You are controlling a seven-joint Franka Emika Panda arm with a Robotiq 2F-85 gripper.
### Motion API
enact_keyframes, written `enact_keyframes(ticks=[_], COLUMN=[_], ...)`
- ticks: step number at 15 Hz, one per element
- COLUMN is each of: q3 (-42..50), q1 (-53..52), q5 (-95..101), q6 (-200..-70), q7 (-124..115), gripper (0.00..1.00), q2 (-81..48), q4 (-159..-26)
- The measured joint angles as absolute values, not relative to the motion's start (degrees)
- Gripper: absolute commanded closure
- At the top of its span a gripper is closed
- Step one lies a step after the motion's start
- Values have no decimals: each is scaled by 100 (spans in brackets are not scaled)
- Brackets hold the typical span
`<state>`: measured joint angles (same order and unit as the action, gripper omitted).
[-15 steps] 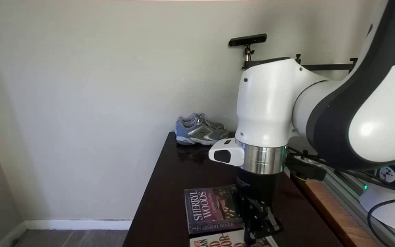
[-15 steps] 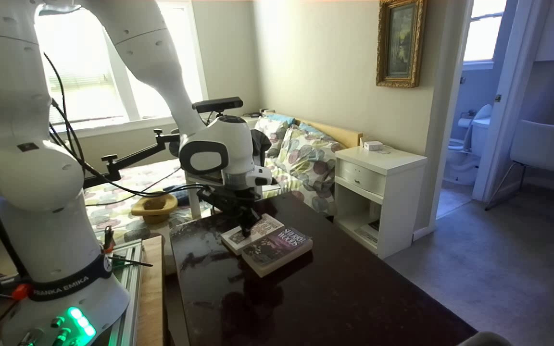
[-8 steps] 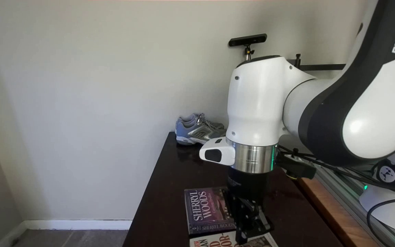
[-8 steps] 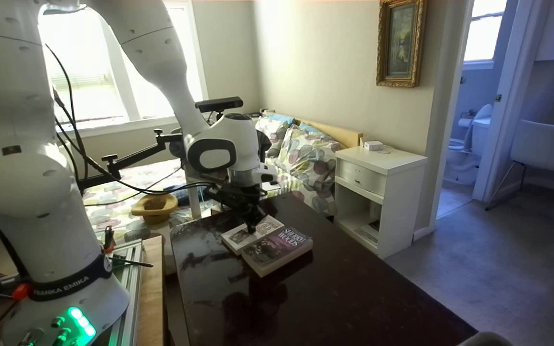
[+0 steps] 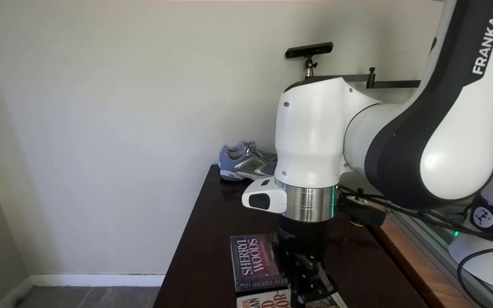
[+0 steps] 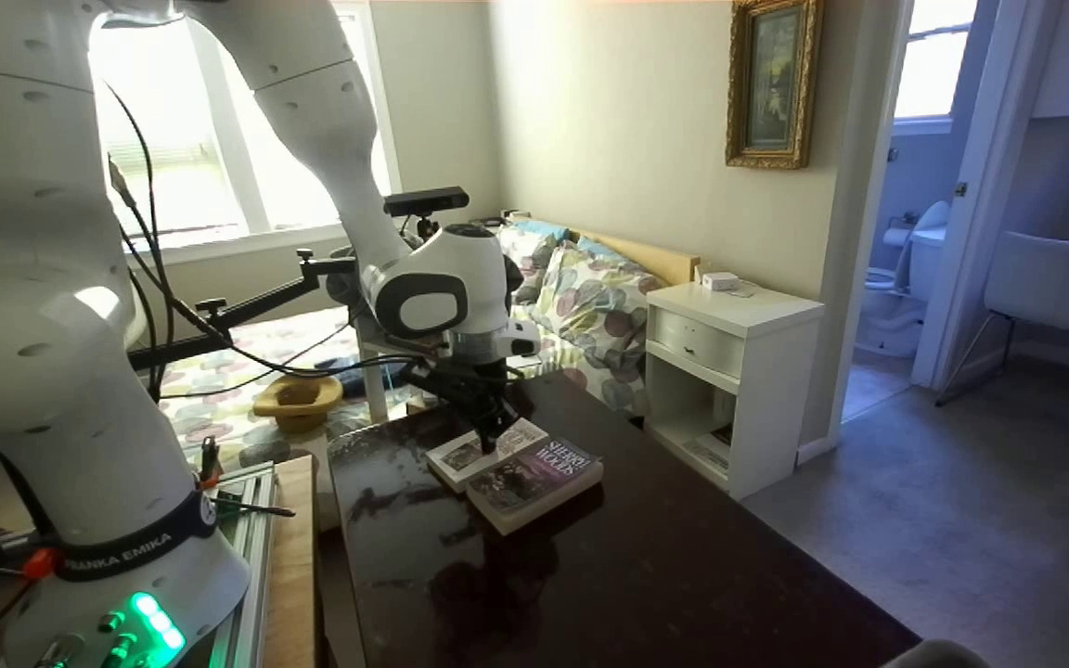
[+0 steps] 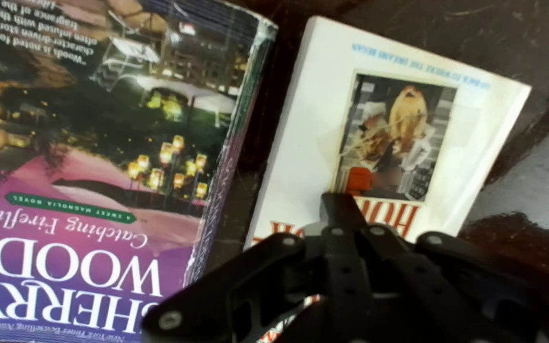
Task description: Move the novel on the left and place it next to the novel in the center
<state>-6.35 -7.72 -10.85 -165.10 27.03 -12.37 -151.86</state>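
Note:
A purple Sherryl Woods novel lies flat on the dark table in both exterior views (image 5: 253,263) (image 6: 539,478) and at the left of the wrist view (image 7: 88,190). A white novel with red lettering lies beside it with a narrow gap, in both exterior views (image 5: 268,298) (image 6: 462,456) and the wrist view (image 7: 470,143). My gripper (image 7: 342,200) is shut and empty, pointing down over the white novel. It shows in both exterior views (image 5: 300,297) (image 6: 490,443). I cannot tell whether its tips touch the cover. The gripper hides part of the white cover.
The dark table (image 5: 203,244) carries a pair of grey-blue shoes (image 5: 246,161) at its far end. A camera on a stand (image 5: 309,50) rises behind the arm. A white nightstand (image 6: 739,325) and a bed stand beyond the table (image 6: 683,566).
The arm and gripper have moved away from the robot base, leftward in one view and slightly rightward in another, staying over the white novel. Both novels have stayed put.

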Motion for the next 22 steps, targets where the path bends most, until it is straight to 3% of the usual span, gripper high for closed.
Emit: enact_keyframes(ticks=[22], q3=[-452], q1=[-497], q5=[415], q6=[-16264], q7=[2051], gripper=[100], q2=[-1853], q4=[-14069])
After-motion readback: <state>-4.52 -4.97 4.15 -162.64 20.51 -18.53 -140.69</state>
